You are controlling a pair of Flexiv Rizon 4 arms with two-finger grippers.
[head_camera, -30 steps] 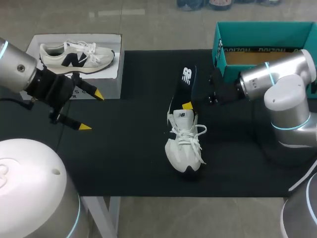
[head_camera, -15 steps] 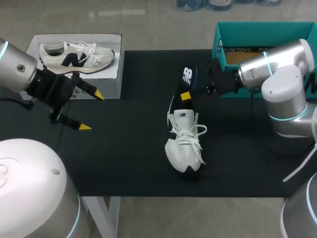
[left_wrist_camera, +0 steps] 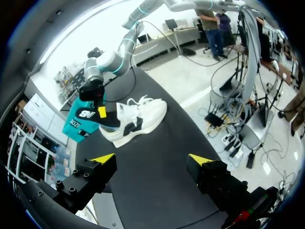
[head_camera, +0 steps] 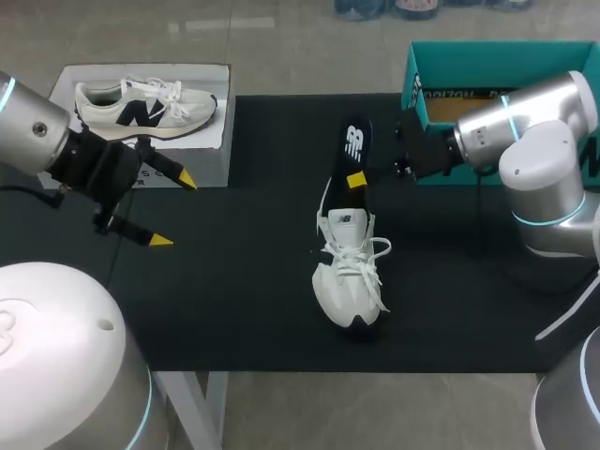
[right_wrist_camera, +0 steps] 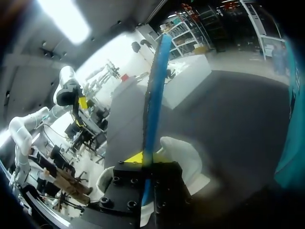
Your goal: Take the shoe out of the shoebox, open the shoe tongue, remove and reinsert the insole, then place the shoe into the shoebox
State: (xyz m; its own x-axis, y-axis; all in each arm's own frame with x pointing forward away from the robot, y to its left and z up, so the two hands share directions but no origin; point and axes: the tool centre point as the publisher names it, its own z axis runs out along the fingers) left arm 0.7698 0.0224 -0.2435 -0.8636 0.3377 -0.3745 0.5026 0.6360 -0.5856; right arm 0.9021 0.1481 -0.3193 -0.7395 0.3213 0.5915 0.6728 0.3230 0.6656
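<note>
A white laced shoe (head_camera: 350,272) stands on the black mat (head_camera: 244,281), toe toward the front edge. A black insole (head_camera: 351,159) rises out of its opening toward the far side. My right gripper (head_camera: 355,181) is shut on the insole about halfway up. In the right wrist view the insole (right_wrist_camera: 153,90) runs edge-on between the fingers (right_wrist_camera: 136,157), with the shoe (right_wrist_camera: 183,152) under them. The teal shoebox (head_camera: 441,70) stands open at the far right. My left gripper (head_camera: 173,209) hangs open and empty over the mat's left side; ahead of it, the left wrist view (left_wrist_camera: 152,158) shows the shoe (left_wrist_camera: 140,117).
A white box (head_camera: 202,141) with a second white and black shoe (head_camera: 145,101) on top stands at the far left. The mat's front edge (head_camera: 356,367) runs close in front of the shoe's toe.
My right gripper slid up the insole toward the far side and closed on it. The left arm has stayed where it was.
</note>
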